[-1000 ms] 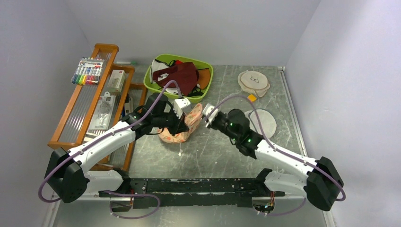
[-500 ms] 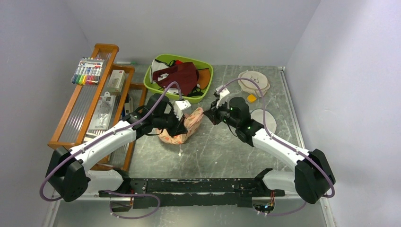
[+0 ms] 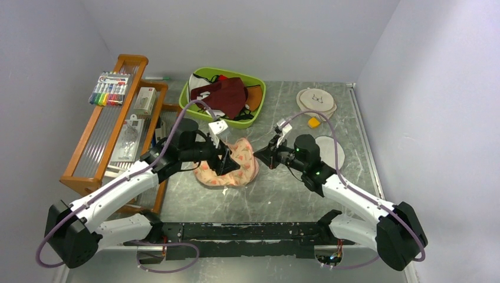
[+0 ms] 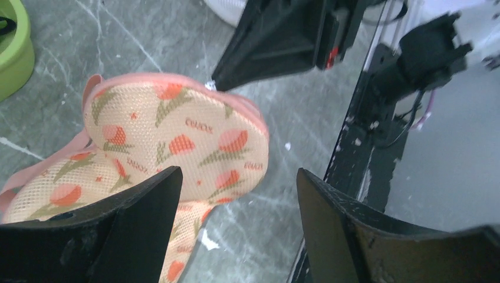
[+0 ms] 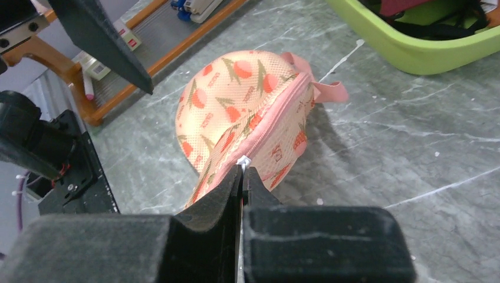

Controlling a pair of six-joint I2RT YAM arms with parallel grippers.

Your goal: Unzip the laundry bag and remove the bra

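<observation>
The laundry bag [image 3: 239,168], peach with a red and green leaf print and pink zip edging, lies on the table between both arms. Its zip looks closed. My left gripper [image 3: 226,163] hovers over the bag's left half, open; in the left wrist view the left gripper [image 4: 237,174] holds nothing above the laundry bag [image 4: 171,141]. At the bag's right end my right gripper [image 3: 269,157] is shut; the right wrist view shows the right gripper [image 5: 242,166] pinching the small white zip pull [image 5: 242,160] on the laundry bag [image 5: 236,112]. The bra is hidden.
A green bin [image 3: 258,97] with a maroon garment [image 3: 227,94] stands behind the bag. A wooden rack [image 3: 97,132] with a marker pack [image 3: 109,88] fills the left side. A round white mesh bag [image 3: 330,152], a cream disc [image 3: 316,101] and a small orange piece [image 3: 313,122] lie right.
My left gripper has opened and let go of the bag, which has dropped flatter and spread rightward. The right gripper stayed shut at the bag's right end and moved slightly nearer.
</observation>
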